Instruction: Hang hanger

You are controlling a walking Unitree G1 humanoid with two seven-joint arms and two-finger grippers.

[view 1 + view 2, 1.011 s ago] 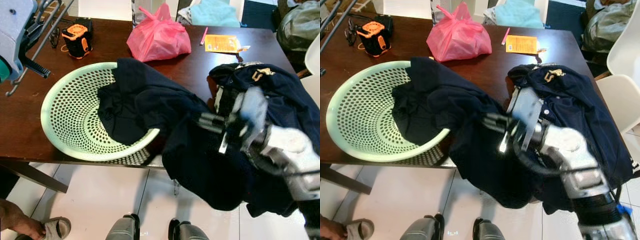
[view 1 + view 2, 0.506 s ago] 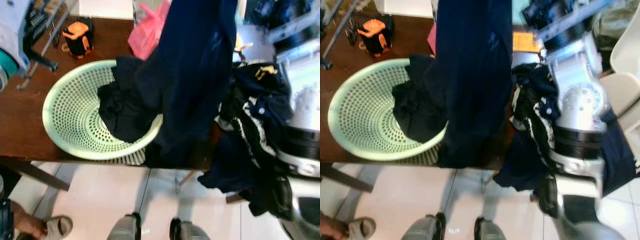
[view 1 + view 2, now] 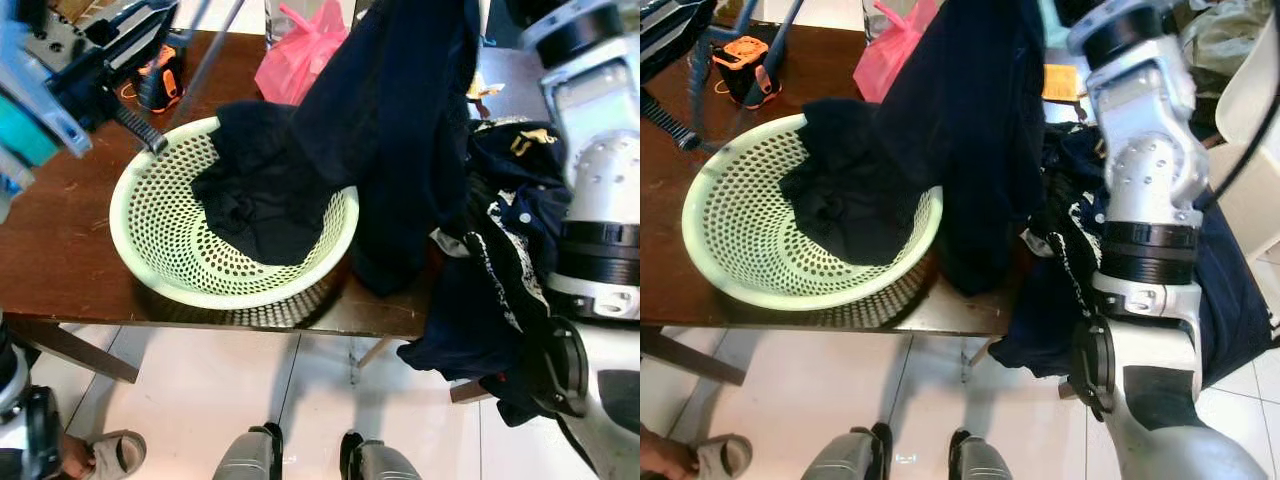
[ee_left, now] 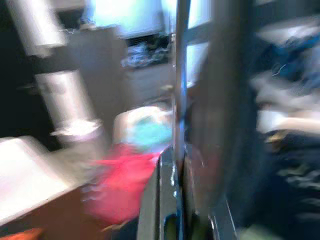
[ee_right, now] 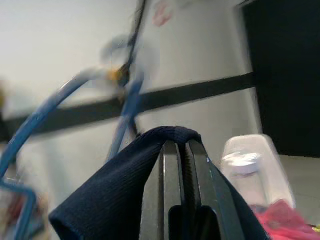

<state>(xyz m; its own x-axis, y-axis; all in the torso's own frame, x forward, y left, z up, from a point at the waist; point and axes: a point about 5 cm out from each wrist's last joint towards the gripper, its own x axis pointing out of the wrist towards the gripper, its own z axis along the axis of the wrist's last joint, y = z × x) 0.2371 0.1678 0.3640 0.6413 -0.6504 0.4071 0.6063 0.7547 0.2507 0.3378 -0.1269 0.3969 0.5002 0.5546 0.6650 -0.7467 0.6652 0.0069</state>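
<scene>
Navy shirt (image 3: pixel 400 130) held hanging lengthwise by right gripper (image 5: pixel 182 150), fingers pinched on it, blue hanger (image 5: pixel 75 115) behind, left gripper (image 4: pixel 175 165) fingers pressed on a rod (image 4: pixel 179 75), basket (image 3: pixel 150 260) near tabletop (image 3: pixel 50 250) front edge.

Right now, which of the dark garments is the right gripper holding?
The one lifted up, hanging between the basket and the right arm. The right gripper pinches its edge; the others lie in the basket or on the table.
</scene>
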